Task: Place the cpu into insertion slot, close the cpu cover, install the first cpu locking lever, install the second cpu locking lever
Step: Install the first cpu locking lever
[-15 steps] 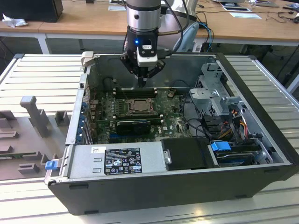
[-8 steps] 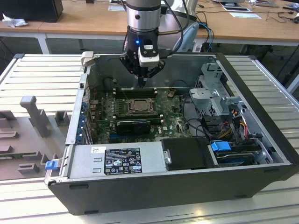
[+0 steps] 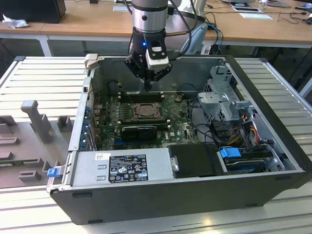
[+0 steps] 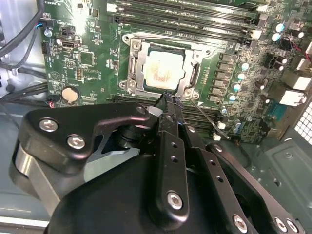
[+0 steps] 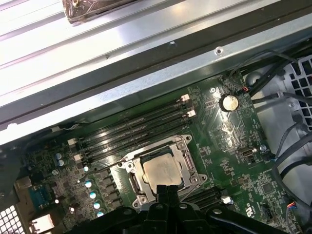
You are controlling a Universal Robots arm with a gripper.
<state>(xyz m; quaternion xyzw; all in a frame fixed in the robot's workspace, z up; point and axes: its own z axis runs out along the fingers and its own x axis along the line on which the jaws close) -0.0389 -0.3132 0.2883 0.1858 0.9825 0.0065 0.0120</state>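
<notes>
One closed gripper [image 4: 170, 98] hangs well above the cpu cover [image 4: 135, 66].

My fingers [image 4: 170, 117], pressed together, hide the cover's [image 4: 137, 66] near corner in the second wrist view; they pinch nothing. The first wrist view's edge cuts them off.

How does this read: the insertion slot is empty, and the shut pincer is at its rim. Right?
Not empty: the cpu sits in the insertion slot, as the second wrist view shows. The shut pincer is well above it, not at its rim.
</notes>
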